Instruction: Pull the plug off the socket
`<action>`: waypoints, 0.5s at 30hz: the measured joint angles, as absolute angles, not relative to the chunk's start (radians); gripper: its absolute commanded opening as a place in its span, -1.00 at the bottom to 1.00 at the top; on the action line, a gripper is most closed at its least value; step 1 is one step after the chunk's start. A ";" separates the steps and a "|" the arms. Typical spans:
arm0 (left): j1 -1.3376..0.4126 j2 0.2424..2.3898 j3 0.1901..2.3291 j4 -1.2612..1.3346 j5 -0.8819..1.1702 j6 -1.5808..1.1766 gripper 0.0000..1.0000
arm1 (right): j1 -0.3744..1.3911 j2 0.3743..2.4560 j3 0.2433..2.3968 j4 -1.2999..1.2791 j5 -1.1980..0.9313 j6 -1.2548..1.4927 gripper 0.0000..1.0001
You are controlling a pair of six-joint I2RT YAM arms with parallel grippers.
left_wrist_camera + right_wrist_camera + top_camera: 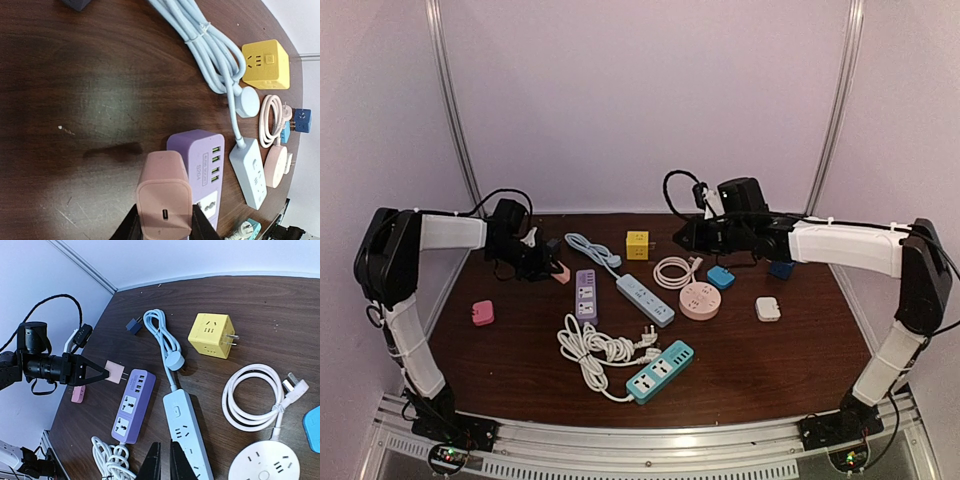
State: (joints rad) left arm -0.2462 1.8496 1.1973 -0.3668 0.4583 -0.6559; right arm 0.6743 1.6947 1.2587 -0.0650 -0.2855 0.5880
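My left gripper (pixel 164 220) is shut on a pink plug (pixel 165 200), its black fingers (pixel 131 225) pressing both sides. In the right wrist view the pink plug (pixel 114 372) hangs clear of the purple socket strip (pixel 132 407), with its two bare prongs pointing at the strip's far end. The strip (pixel 202 170) lies flat on the dark wooden table (pixel 520 350), trailing a coiled white cord (pixel 592 348). My right gripper (pixel 163 460) hovers over the light-blue power strip (pixel 185 430) with only a thin slit between its fingers and nothing in them.
A yellow cube socket (pixel 210 335), a coiled white cable (pixel 252 397) and a round pink socket (pixel 700 300) lie right of centre. A teal strip (pixel 660 372) sits near the front. Small adapters are scattered about: pink (pixel 482 313), white (pixel 768 309), blue (pixel 721 277).
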 measured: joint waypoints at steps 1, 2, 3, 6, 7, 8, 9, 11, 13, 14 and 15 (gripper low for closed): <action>-0.245 1.861 1.201 -0.365 0.464 -0.655 -0.36 | 0.667 1.674 1.240 -0.067 -0.279 0.582 -0.81; -0.244 1.872 1.201 -0.361 0.469 -0.653 -0.36 | 0.661 1.657 1.225 -0.068 -0.271 0.577 -0.80; -0.243 1.879 1.201 -0.362 0.472 -0.653 -0.36 | 0.656 1.644 1.215 -0.070 -0.264 0.574 -0.80; -0.240 1.893 1.201 -0.358 0.489 -0.653 -0.34 | 0.641 1.613 1.191 -0.073 -0.249 0.567 -0.80; -0.239 1.897 1.201 -0.355 0.495 -0.653 -0.34 | 0.637 1.608 1.186 -0.073 -0.245 0.566 -0.81; -0.237 1.899 1.201 -0.352 0.500 -0.653 -0.31 | 0.634 1.604 1.182 -0.073 -0.242 0.564 -0.80; -0.236 1.902 1.201 -0.349 0.505 -0.653 -0.26 | 0.632 1.604 1.179 -0.073 -0.241 0.563 -0.80; -0.232 1.907 1.201 -0.345 0.511 -0.651 -0.20 | 0.630 1.604 1.174 -0.074 -0.237 0.562 -0.78; -0.227 1.912 1.201 -0.345 0.514 -0.647 -0.18 | 0.630 1.604 1.170 -0.076 -0.236 0.560 -0.77; -0.225 1.913 1.201 -0.345 0.514 -0.645 -0.17 | 0.629 1.604 1.170 -0.078 -0.235 0.559 -0.76; -0.223 1.915 1.201 -0.345 0.514 -0.643 -0.16 | 0.628 1.604 1.170 -0.079 -0.234 0.556 -0.75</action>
